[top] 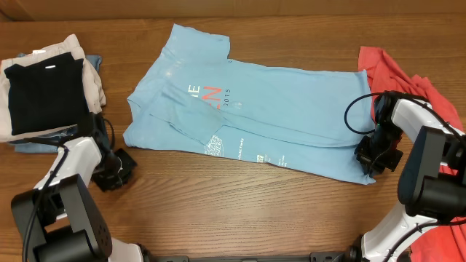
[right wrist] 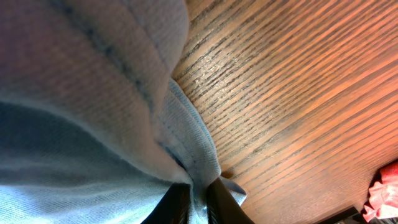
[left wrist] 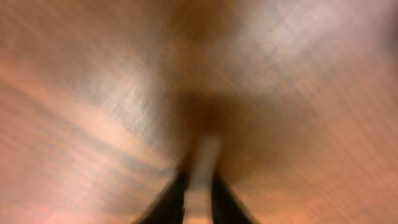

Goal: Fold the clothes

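Sky-blue short-sleeved cotton T-shirt (top: 277, 109) with white and red "2015" lettering: spread lengthwise across the middle of the brown wooden desk (top: 240, 211), collar end to the left, hem to the right. 1 long edge turned in over the print, so judged partly folded, with the 1st lengthwise fold made.

Right hand (top: 375, 156) at the near hem corner. In the right wrist view: dark fingers (right wrist: 174, 202) narrow, pinched onto a bunched ridge of blue knit, with cloth lifting off the wood above them. Judged a corner grip for carrying the hem over toward the collar; corner presumably chosen to keep the edge straight in the lift.

Left hand (top: 116, 171) low over bare wood, just off the near collar-side corner, apart from the cloth in the overhead view. Left wrist view badly smeared: 2 dark fingers close together, pale streak between. Almost closed, holding nothing. Possibly waiting to pin or smooth that end.

Loose coral-red garments (top: 408, 73) heaped at the right, just beside the hem, partly under the right arm. Judged next in line.

Stack of folded black, beige and denim-blue pieces (top: 44, 91) at far left, apart from the shirt.

Risks: thin knit slipping from the pinch; a 1-corner lift skewing the hem.
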Available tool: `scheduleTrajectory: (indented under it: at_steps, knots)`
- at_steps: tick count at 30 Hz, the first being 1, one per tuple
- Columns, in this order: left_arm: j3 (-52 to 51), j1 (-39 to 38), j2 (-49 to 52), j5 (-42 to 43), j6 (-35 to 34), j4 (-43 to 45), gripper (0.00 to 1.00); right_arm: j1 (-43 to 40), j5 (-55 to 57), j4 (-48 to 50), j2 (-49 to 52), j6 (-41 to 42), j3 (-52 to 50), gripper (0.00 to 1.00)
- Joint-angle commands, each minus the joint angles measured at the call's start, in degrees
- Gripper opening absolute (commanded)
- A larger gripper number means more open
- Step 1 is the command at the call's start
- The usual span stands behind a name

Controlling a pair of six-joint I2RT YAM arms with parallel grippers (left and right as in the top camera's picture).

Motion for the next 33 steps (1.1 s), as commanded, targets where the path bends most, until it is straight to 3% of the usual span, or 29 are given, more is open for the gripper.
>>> scheduleTrajectory:
  at_steps: [1,6,21,23,31,33]
  knots:
    - [-2.1,0.0,0.0,8.2,2.6,6.4,0.39,-0.3,0.1,1.7,1.2,0.5,-0.5,0.14]
    - [-2.1,0.0,-1.7,13.9,5.8,11.1,0.54,-0.3,0.0,2.0,1.2,0.5,-0.5,0.15]
    - [-2.1,-0.1,-1.7,18.4,8.4,23.9,0.55,-0.3,0.0,3.4,1.2,0.5,-0.5,0.19]
    - [-2.1,-0.1,-1.7,16.8,8.4,24.0,0.5,-0.3,0.0,3.4,1.2,0.5,-0.5,0.19]
    - [-2.1,-0.1,-1.4,12.3,8.5,21.7,0.07,-0.3,0.0,3.3,1.2,0.5,-0.5,0.19]
    - [-2.1,-0.1,-1.4,11.4,8.4,20.7,0.04,-0.3,0.0,3.4,1.2,0.5,-0.5,0.19]
